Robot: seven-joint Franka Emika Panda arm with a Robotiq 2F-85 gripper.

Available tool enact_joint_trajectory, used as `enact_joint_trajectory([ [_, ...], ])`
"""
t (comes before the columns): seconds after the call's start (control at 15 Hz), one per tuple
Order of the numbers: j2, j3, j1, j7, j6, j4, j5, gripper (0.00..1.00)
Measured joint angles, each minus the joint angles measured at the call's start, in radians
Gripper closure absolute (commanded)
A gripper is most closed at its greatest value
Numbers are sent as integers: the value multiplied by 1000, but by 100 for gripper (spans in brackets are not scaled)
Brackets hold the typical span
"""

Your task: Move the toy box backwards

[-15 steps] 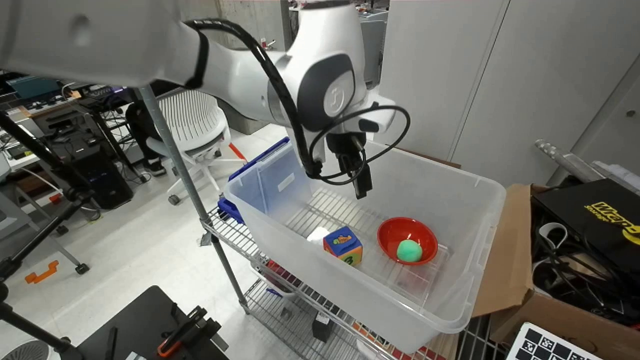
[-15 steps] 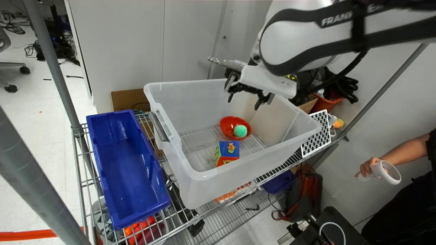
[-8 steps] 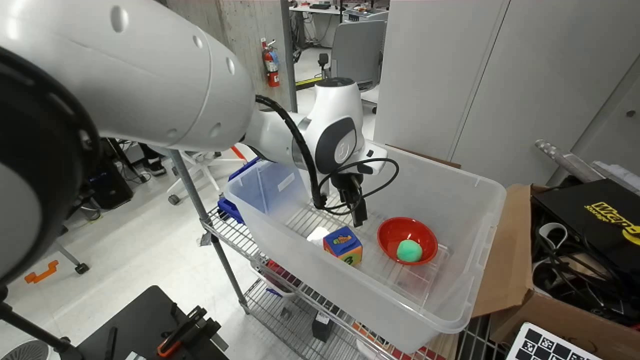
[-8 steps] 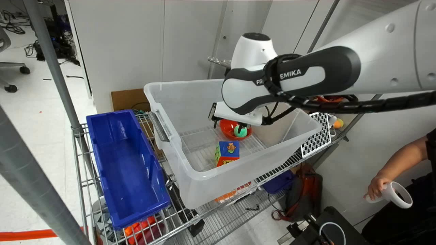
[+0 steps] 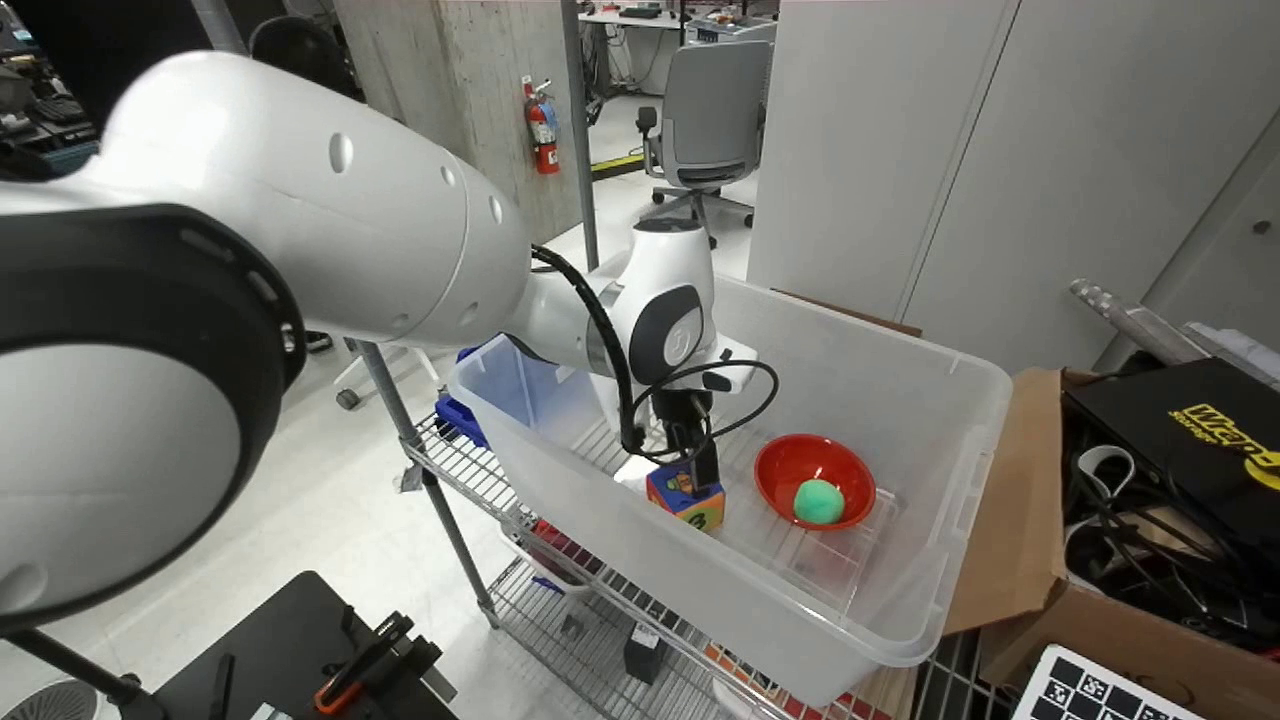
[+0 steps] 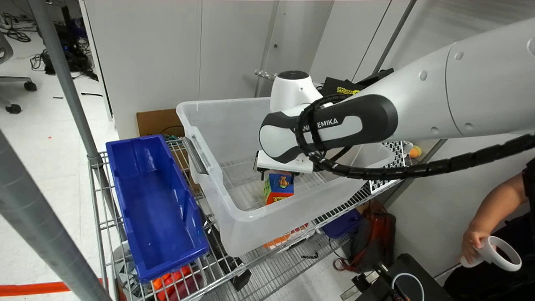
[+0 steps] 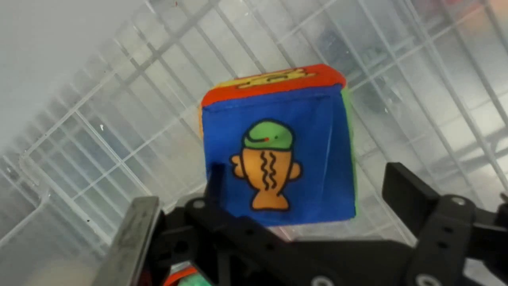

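toy box [image 7: 278, 159] sits in translucent plastic bin [image 6: 250, 232], near red bowl [image 5: 785, 468]. gripper [image 7: 304, 176] just over it, jaws spread, nothing clamped. my read: approach nearly done; grasp or push, backward move, release remain.

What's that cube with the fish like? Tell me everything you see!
The cube looks like soft cloth. Its blue top shows a fish with a green head and orange body. One side is orange-red with yellow; another shows green. It sits flat in the see-through bin, near but apart from the red bowl. The open end effector hangs over it and overlaps its edge in the wrist view; whether they touch, I can't tell.
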Motion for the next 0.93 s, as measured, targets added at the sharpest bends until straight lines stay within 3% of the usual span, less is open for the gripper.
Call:
enact_joint_trajectory([
  [0.07,5,0,5,3,-12,1,0,26],
  [0.6,56,-43,13,38,-54,96,-1,85],
  [0.73,64,-43,15,39,-80,121,0,97],
  [0.93,64,-33,24,39,-145,144,8,100],
])
